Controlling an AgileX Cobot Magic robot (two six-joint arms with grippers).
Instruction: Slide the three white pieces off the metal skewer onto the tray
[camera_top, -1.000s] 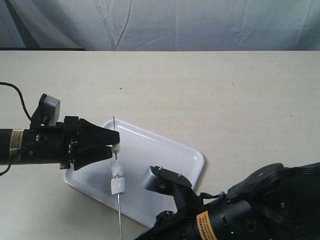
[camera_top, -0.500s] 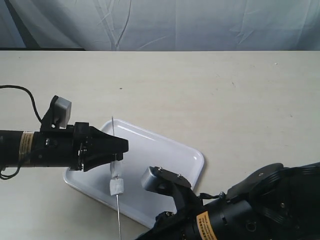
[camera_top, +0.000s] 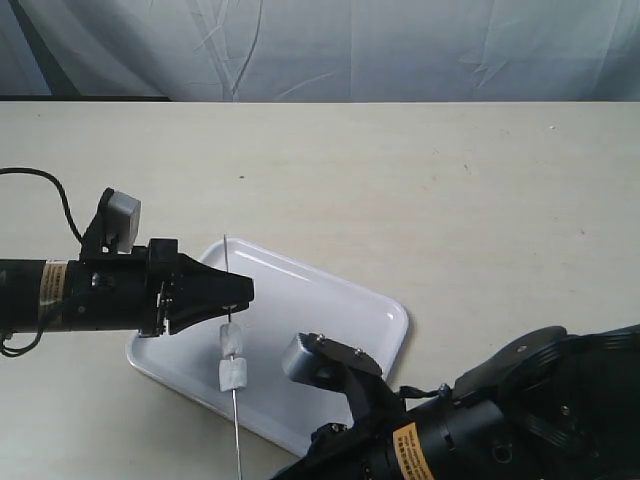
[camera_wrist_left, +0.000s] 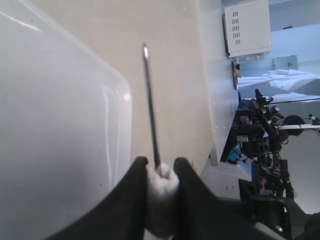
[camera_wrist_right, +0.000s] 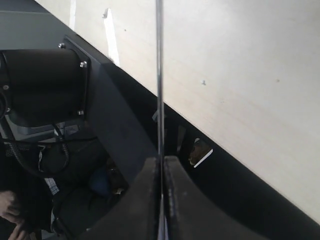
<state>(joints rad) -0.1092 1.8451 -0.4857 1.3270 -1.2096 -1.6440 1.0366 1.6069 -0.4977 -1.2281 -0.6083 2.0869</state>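
The left arm (camera_top: 90, 295) lay level by the tray (camera_top: 340, 310), left tool (camera_wrist_left: 160, 167) pinching a white piece (camera_wrist_left: 161, 200); right tool (camera_wrist_right: 160, 165) pinched the metal skewer (camera_wrist_right: 159, 75). Its yellow stickers (camera_top: 50, 290) were unreadable.

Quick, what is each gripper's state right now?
Left gripper: closed on a white piece.
Right gripper: closed on the skewer.

The table (camera_top: 450, 180) is a wide, pale beige surface with a few small dark specks on it. A white tray (camera_top: 335, 300) lies flat on it near the front edge, a little left of the middle and turned at an angle. A thin black cable (camera_top: 62, 205) loops from the left arm at the far left.
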